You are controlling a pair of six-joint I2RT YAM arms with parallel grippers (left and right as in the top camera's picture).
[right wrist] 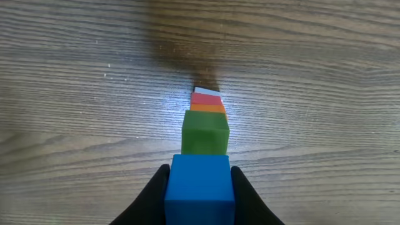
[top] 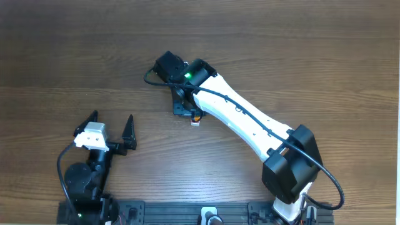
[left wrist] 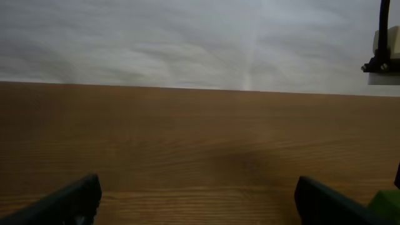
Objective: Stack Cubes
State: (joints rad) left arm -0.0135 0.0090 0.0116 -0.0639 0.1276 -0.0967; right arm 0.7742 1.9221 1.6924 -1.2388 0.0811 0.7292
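A blue cube (right wrist: pixel 200 187) sits between the fingers of my right gripper (right wrist: pixel 200 182), which is shut on it. Directly beneath it stands a column of cubes: green (right wrist: pixel 205 132) uppermost, then orange (right wrist: pixel 208 108), red (right wrist: pixel 205 97) and a white one (right wrist: pixel 209 91) at the bottom. Whether the blue cube touches the green one I cannot tell. In the top view my right gripper (top: pixel 185 103) hangs over the table's middle, and a sliver of the stack (top: pixel 195 119) peeks out beside it. My left gripper (top: pixel 112 127) stands open and empty at the near left.
The wooden table (top: pixel 300 56) is bare around the stack. From the left wrist, my left gripper (left wrist: pixel 200 203) faces open tabletop, with part of the right arm (left wrist: pixel 384 50) at the frame's edge and a green object (left wrist: pixel 387 203) beside one finger.
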